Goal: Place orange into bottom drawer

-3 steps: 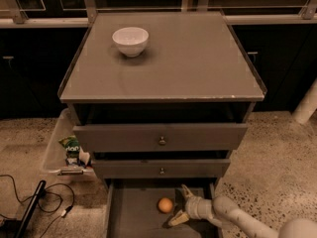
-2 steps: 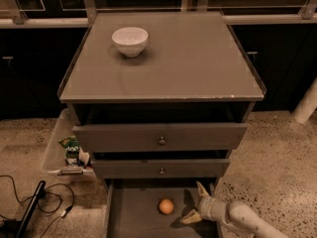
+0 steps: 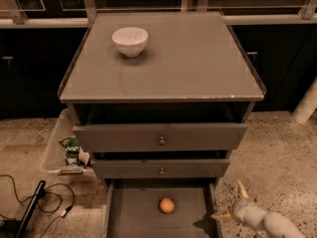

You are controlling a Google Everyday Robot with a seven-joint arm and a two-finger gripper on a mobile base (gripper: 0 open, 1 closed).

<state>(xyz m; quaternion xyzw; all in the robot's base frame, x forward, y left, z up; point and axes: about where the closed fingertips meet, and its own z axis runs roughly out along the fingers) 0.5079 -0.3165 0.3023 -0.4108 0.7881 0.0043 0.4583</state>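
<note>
Speckled brown floor (image 3: 277,148) lies all around a grey wooden table (image 3: 198,68) that has three drawers in its front. Dark cupboards (image 3: 29,73) stand behind it. Down in the right corner is the robot's white gripper (image 3: 226,200), just outside the right wall of the lowest drawer. Its two pale pointed fingers (image 3: 242,190) are spread wide apart and hold nothing. One points up and one points left. Left of the fingers, near but not touching them, the small round bright orange (image 3: 167,205) sits on the flat grey floor of the pulled-out bottom drawer (image 3: 133,217), about in the middle. Above it are two wider drawers (image 3: 198,135) with little brass knobs (image 3: 162,141). Far up and left of the fingers, a round white bowl (image 3: 130,40) stands on the table top. Far left of the fingers, a clear plastic bin (image 3: 52,152) with a green packet (image 3: 71,145) in it sits on the floor. Black cables (image 3: 54,202) lie near it.
</note>
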